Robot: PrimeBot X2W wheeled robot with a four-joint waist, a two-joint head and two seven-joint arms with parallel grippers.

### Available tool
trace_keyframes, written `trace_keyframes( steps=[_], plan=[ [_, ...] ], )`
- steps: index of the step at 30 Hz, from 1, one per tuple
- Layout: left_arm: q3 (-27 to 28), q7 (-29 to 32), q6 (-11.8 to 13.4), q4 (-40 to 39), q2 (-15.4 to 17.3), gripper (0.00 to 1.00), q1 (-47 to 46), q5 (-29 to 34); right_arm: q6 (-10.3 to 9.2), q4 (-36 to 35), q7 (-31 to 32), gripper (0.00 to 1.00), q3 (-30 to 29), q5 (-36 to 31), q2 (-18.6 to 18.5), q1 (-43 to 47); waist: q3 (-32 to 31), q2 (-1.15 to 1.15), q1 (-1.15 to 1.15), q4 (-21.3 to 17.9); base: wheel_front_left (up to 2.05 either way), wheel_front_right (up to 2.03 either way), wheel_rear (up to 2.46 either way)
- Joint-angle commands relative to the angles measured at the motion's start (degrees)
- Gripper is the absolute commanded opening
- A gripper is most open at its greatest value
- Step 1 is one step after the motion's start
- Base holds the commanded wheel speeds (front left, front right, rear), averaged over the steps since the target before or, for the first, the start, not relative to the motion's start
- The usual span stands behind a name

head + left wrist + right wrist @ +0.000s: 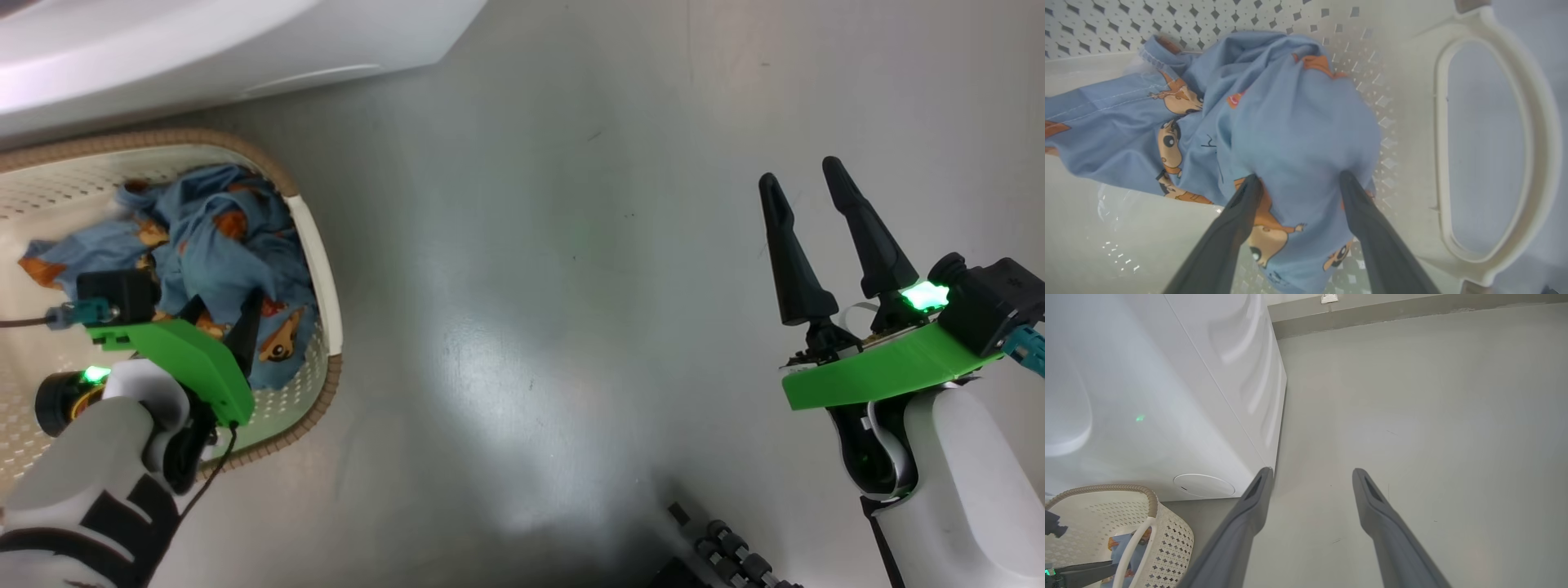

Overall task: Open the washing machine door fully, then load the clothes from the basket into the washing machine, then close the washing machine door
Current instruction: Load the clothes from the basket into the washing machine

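Observation:
The cream basket (322, 269) stands on the floor at the left, just in front of the white washing machine (204, 49). Light blue clothes (216, 245) with orange-brown cartoon figures lie bunched at its right end. My left gripper (220, 322) reaches down into the basket. In the left wrist view it (1300, 177) stands open, its two fingers astride a raised fold of the clothes (1290, 122). My right gripper (800, 175) hangs open over bare floor at the right, nothing between its fingers (1372, 498). The washing machine door is out of view.
The basket's looped handle (1543, 122) lies right of the left fingers. The machine's corner and round lower cap (1204, 485) are left of the right gripper (1312, 472), with the basket (1171, 535) below them. A dark ribbed part of my base (718, 547) shows at the bottom. A grey skirting (1392, 316) runs along the far wall.

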Motion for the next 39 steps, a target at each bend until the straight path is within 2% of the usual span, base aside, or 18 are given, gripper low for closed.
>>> trace_keyframes(
  steps=[1,5,6,8,16,25,30,39],
  plan=[
    [-0.2,0.5,-0.1,-1.4,3.0,1.00,-0.1,-1.9,0.16,-1.4,-0.7,1.00,1.2,-0.7,-0.2,1.2,0.5,0.00,0.00,-0.4,0.00,0.00,0.00],
    [-4.2,2.2,-0.1,-3.8,4.8,1.00,-0.6,-6.4,0.16,-1.5,-0.7,1.00,1.5,-0.9,0.0,1.4,0.5,0.00,0.00,-0.6,0.00,0.00,0.00],
    [-5.3,2.4,-0.1,-4.2,5.2,0.96,-0.8,-7.3,0.16,-1.5,-0.7,1.00,1.5,-1.0,0.0,1.4,0.5,0.00,0.00,-0.6,0.00,0.00,0.00],
    [-7.2,2.1,-0.1,-4.7,5.6,0.00,-1.3,-8.8,0.16,-1.5,-0.7,1.00,1.6,-1.0,-0.1,1.5,0.4,0.00,0.00,-0.5,0.00,0.00,0.00],
    [-11.9,-2.1,-0.1,-4.4,5.2,0.00,-2.1,-14.6,0.16,-1.2,-0.7,1.00,1.1,-1.3,-0.7,1.8,-1.6,0.00,0.00,0.4,0.00,0.00,0.00],
    [-12.4,-6.8,-0.1,-1.0,4.3,0.00,-0.2,-17.1,0.16,0.6,-0.7,1.00,1.2,-1.7,-1.5,2.7,-7.7,0.00,0.00,3.2,0.00,0.00,0.00],
    [-5.5,-6.9,-0.1,-0.6,5.0,0.00,1.6,-13.2,0.16,1.5,-0.7,1.00,1.0,-1.5,-1.6,3.7,-12.2,0.00,0.00,4.7,0.00,0.00,0.00],
    [11.8,-7.0,-0.1,-6.2,4.2,0.00,11.1,1.7,0.16,3.1,-0.7,1.00,0.5,-1.1,-2.5,8.3,-21.7,0.00,0.00,6.7,0.00,0.00,0.00]
  ],
)
